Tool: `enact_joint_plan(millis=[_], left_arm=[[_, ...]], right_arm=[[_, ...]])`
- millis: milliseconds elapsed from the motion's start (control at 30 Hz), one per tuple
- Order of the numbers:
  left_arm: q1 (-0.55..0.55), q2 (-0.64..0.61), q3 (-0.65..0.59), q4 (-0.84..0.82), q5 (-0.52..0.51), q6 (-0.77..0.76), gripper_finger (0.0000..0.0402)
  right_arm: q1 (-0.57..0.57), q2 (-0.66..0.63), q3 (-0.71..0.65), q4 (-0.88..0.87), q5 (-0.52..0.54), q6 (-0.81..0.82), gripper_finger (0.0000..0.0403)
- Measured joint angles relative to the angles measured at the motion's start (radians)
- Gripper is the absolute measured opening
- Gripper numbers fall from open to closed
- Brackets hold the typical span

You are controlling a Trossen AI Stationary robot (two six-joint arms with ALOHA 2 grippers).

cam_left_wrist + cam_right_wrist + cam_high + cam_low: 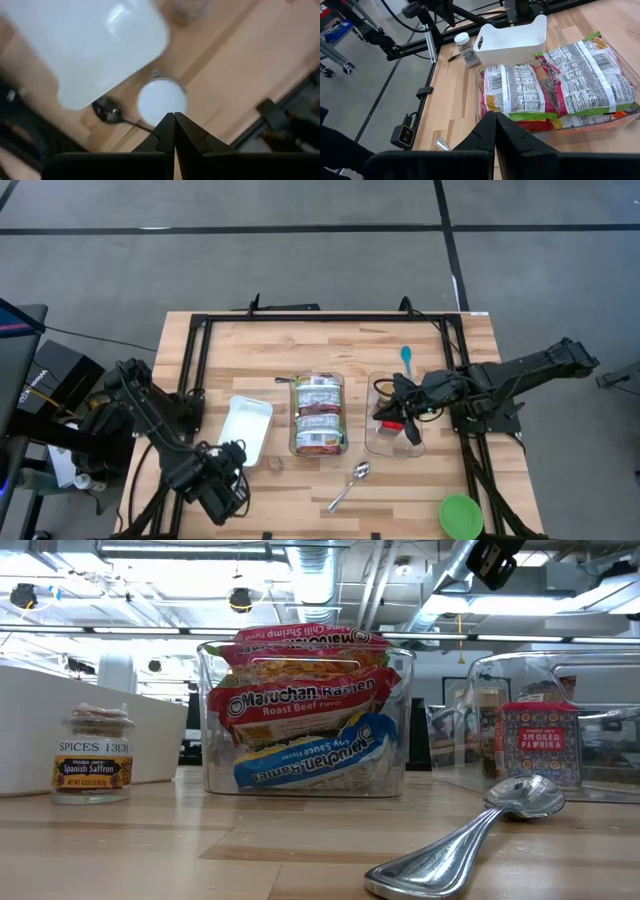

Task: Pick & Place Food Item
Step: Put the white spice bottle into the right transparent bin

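A clear bin (318,442) at the table's middle holds stacked ramen packs (555,80). To its left stand a white bin (245,428) and a small saffron jar (93,755). A white-lidded spice jar (161,102) stands on the table by the white bin's near right corner. My left gripper (174,119) points down, shut, just above and beside that jar, with nothing between its fingers. My right gripper (495,120) is shut and holds nothing. It hovers over a second clear bin (372,442), which holds a red smoked paprika tin (540,745).
A metal spoon (350,485) lies near the front edge. A green lid (460,516) lies at the front right and a blue spoon (406,358) behind the right bin. A small dark spoon (107,112) lies beside the white-lidded jar. Black frame rails (190,370) border the table.
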Motion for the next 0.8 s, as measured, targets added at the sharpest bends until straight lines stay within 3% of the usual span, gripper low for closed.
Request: enact_joint_plan(millis=[267,667,800], left_arm=[[0.001,0.001,0.000,0.021,-0.003,0.308,0.0000],[0.004,0.001,0.000,0.021,0.002,0.449,0.0001],[0.016,0.001,0.000,0.021,0.068,0.454,0.0017]], right_arm=[[0.000,0.000,0.000,0.000,0.000,0.000,0.0000],[0.000,0.000,0.000,0.000,0.000,0.000,0.0000],[0.000,0.000,0.000,0.000,0.000,0.000,0.0000]])
